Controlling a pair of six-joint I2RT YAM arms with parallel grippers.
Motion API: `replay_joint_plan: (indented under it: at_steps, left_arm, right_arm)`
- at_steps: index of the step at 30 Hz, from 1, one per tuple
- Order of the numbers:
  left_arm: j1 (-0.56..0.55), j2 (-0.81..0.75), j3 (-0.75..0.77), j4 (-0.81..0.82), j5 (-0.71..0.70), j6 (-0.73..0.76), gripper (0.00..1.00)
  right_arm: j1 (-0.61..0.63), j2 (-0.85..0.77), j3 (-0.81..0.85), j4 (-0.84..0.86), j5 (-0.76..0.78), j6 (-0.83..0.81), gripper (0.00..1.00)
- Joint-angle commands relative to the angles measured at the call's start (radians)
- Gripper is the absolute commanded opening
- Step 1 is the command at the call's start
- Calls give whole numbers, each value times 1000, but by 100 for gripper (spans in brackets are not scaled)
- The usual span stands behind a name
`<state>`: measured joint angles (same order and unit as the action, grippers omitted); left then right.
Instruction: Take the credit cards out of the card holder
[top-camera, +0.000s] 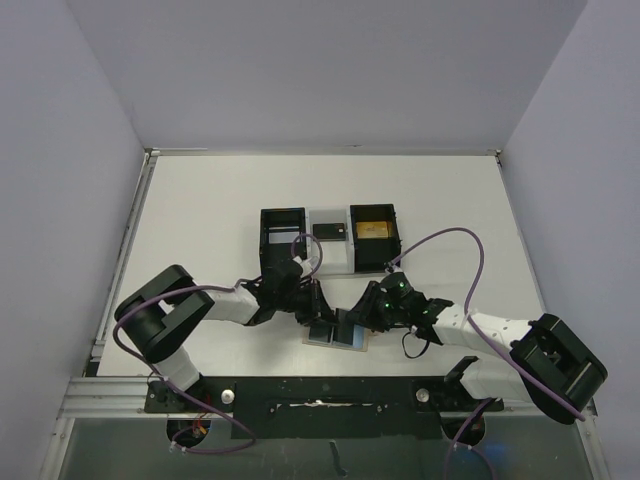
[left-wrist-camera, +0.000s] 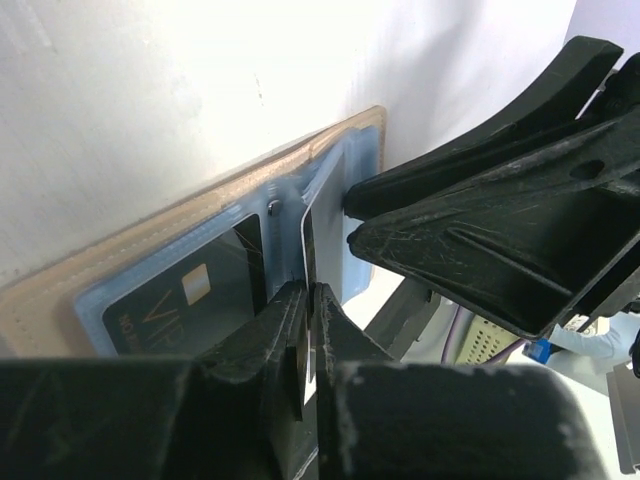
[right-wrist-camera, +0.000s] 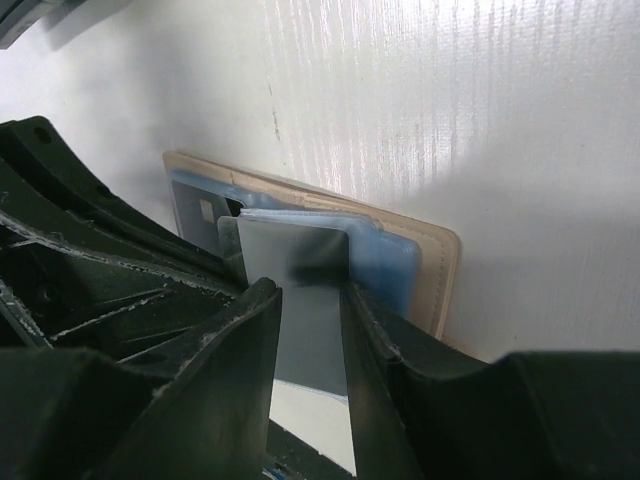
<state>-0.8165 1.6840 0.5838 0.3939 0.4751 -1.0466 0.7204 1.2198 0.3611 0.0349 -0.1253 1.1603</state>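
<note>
The tan card holder (top-camera: 338, 336) lies open on the table between both arms, its blue-grey panels (left-wrist-camera: 355, 160) facing up. My left gripper (left-wrist-camera: 310, 288) is shut on the edge of a thin silvery credit card (left-wrist-camera: 304, 235) that stands up out of the right panel. The same card (right-wrist-camera: 300, 255) shows face-on in the right wrist view. My right gripper (right-wrist-camera: 312, 285) has its fingers apart, both on the same side of that card, with the tips (left-wrist-camera: 352, 205) against the right panel. A black credit card (left-wrist-camera: 180, 300) marked VIP sits in the left panel.
A black three-compartment tray (top-camera: 270, 215) stands just beyond the holder. A dark card (top-camera: 328, 230) lies in its middle compartment and a gold one (top-camera: 373, 230) in its right. Purple cables loop over both arms. The two grippers (top-camera: 340, 318) almost touch.
</note>
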Motion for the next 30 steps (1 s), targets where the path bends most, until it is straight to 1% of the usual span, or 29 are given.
replay_joint_plan:
  at_steps: [1, 9, 16, 19, 23, 26, 30]
  left_arm:
    - [-4, -74, 19, -16, -43, 17, 0]
    - [6, -150, -2, -97, -87, 38, 0]
    - [9, -208, -29, -135, -119, 41, 0]
    - [17, -242, -31, -168, -139, 59, 0]
    - [33, -238, -33, -167, -116, 75, 0]
    - [33, -226, -31, -160, -105, 79, 0]
    - [33, -221, -38, -140, -102, 67, 0]
  right_arm:
    - [-4, 10, 21, -165, 66, -28, 34]
    - [-6, 1, 41, -177, 70, -53, 34]
    - [-6, -1, 92, -208, 79, -93, 34]
    - [-6, -11, 150, -249, 75, -115, 35]
    - [-3, -19, 245, -302, 72, -144, 38]
    - [5, -22, 268, -264, 39, -149, 38]
    - [19, 8, 225, -171, -16, -105, 39]
